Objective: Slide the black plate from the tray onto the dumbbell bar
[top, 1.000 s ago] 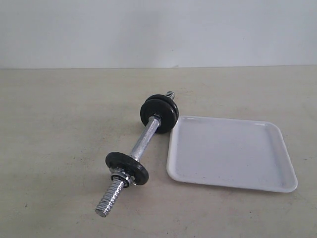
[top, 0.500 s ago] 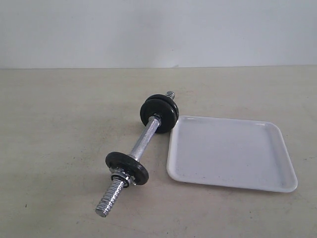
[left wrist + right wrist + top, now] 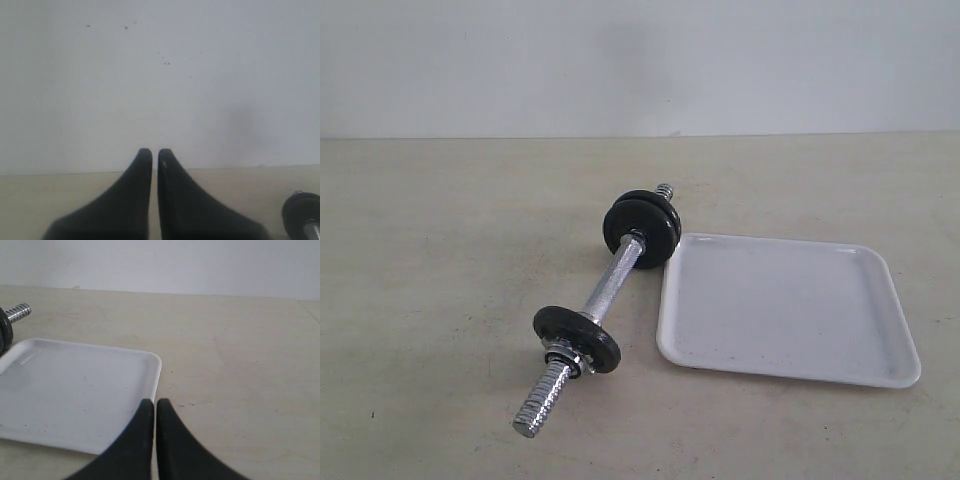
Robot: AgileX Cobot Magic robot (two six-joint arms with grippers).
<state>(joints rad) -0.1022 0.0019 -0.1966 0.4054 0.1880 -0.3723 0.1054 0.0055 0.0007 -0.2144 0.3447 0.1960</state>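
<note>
The dumbbell bar (image 3: pixel 610 285) lies slantwise on the table, left of the white tray (image 3: pixel 780 305). One black disc (image 3: pixel 577 338) sits near its front threaded end, with a chrome nut against it. Two more black discs (image 3: pixel 642 228) sit at the far end. Nothing lies in the tray, and I cannot tell which disc is the black plate. Neither gripper shows in the exterior view. My left gripper (image 3: pixel 155 151) is shut and empty, facing the wall, with a disc (image 3: pixel 301 212) at the frame's edge. My right gripper (image 3: pixel 154 401) is shut and empty over the corner of the tray (image 3: pixel 75 390).
The beige tabletop (image 3: pixel 440 250) runs back to a plain white wall (image 3: pixel 640 60). In the right wrist view the bar's far threaded end (image 3: pixel 19 312) pokes out beyond the tray.
</note>
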